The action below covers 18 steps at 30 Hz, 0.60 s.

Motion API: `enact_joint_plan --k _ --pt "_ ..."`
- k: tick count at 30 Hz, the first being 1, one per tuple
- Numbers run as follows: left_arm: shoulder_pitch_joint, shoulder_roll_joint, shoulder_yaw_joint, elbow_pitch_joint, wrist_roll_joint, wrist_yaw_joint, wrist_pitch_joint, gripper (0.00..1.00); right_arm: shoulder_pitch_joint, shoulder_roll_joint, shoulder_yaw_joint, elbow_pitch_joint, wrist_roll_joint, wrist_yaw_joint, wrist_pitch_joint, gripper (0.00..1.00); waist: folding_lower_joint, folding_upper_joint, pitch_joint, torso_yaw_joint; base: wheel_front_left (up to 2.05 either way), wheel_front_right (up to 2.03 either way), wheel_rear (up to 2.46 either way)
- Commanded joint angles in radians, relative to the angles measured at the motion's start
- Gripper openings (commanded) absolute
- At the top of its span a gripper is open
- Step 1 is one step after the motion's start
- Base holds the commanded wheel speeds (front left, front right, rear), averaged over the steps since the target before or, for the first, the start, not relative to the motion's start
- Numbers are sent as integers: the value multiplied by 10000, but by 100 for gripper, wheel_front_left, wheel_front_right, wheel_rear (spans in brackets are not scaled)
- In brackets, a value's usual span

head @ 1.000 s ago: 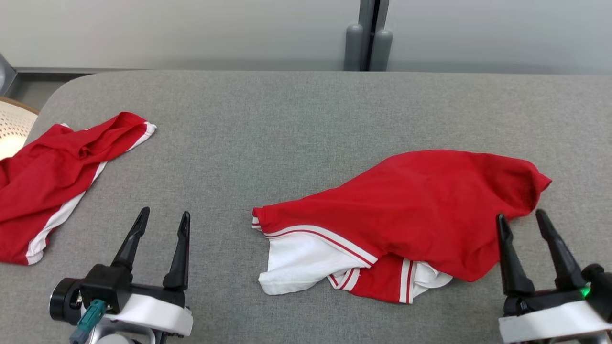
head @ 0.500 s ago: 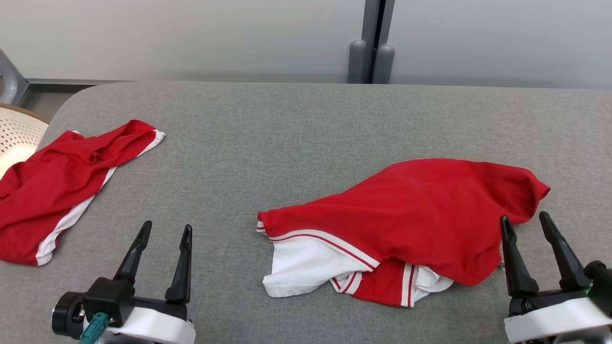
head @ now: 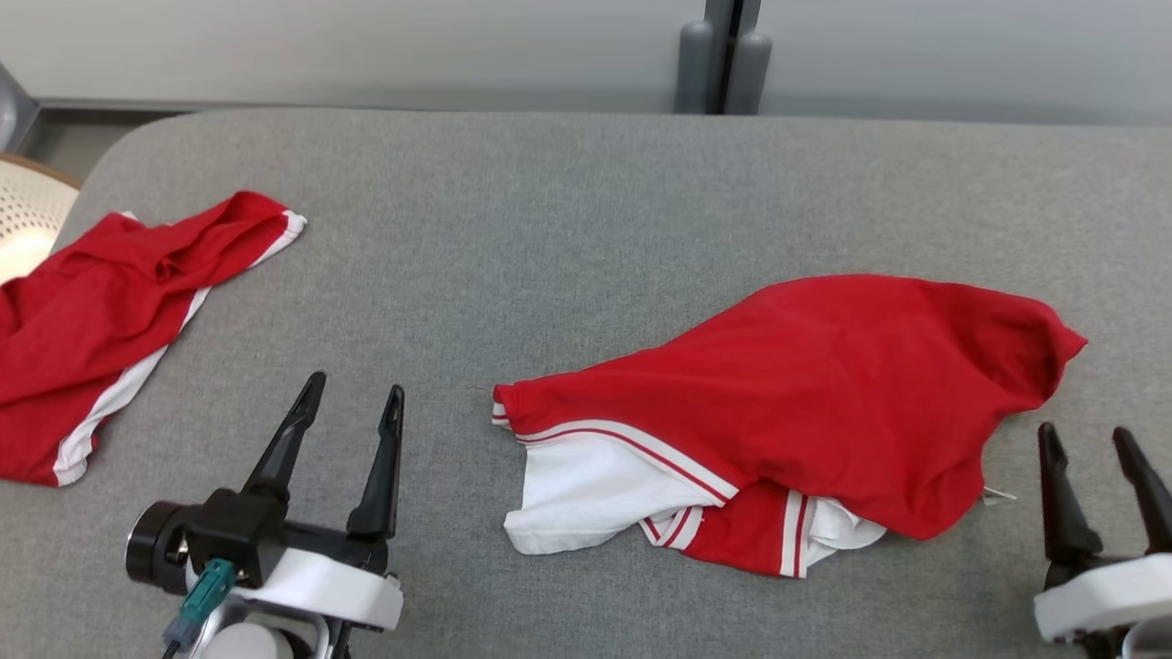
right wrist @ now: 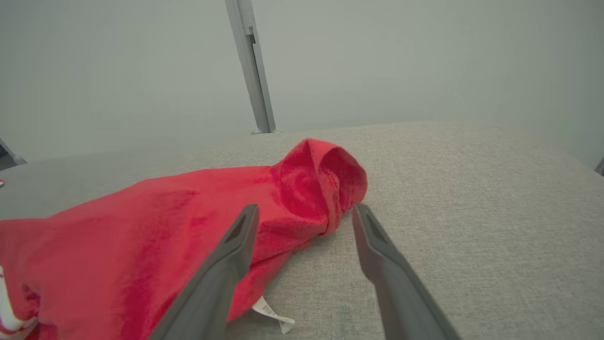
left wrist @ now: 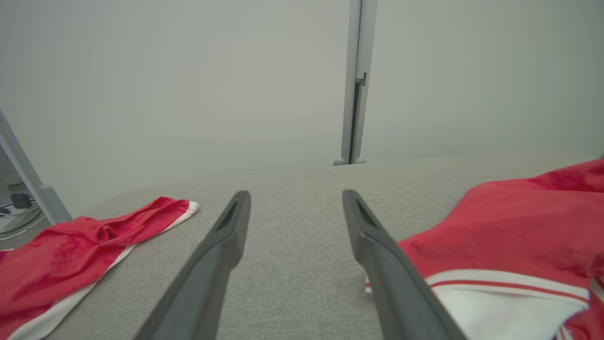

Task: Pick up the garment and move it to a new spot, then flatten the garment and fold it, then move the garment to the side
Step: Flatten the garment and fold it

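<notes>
A crumpled red garment with white panels and striped trim lies on the grey padded table, right of centre. My left gripper stands open on the near left, a short way left of the garment's striped edge. In the left wrist view its fingers are spread over bare table. My right gripper is open near the lower right, just short of the garment's bunched right end. The right wrist view has those fingers framing that end, apart from it.
A second red garment with a white stripe lies at the table's left edge, also in the left wrist view. A perforated cream basket sits beyond that edge. Two grey posts stand behind the table by the wall.
The camera has shifted. Against the table, my left gripper has edged forward and rightward, and my right gripper has drawn back and rightward from the garment. The garments lie as before.
</notes>
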Motion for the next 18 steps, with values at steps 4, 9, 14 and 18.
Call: enact_joint_plan --k 4,9,14,18 --pt "-510 -28 -127 65 39 -80 -84 100 -1125 -316 -110 966 130 -3 -253 100 0 0 632 183 0 0 0" --pt "-860 -66 -245 303 -27 -150 -172 100 -2303 -581 -89 2250 222 -3 -166 100 0 0 921 310 0 0 0" --pt "-1072 -122 -334 507 -52 -188 -220 100 -2834 -845 -64 2668 282 -3 -469 0 0 0 1011 420 0 0 0" --pt "-1083 -187 -316 625 -71 -158 -254 100 -2569 -989 -275 2020 314 -3 -784 0 0 0 986 440 0 0 0"
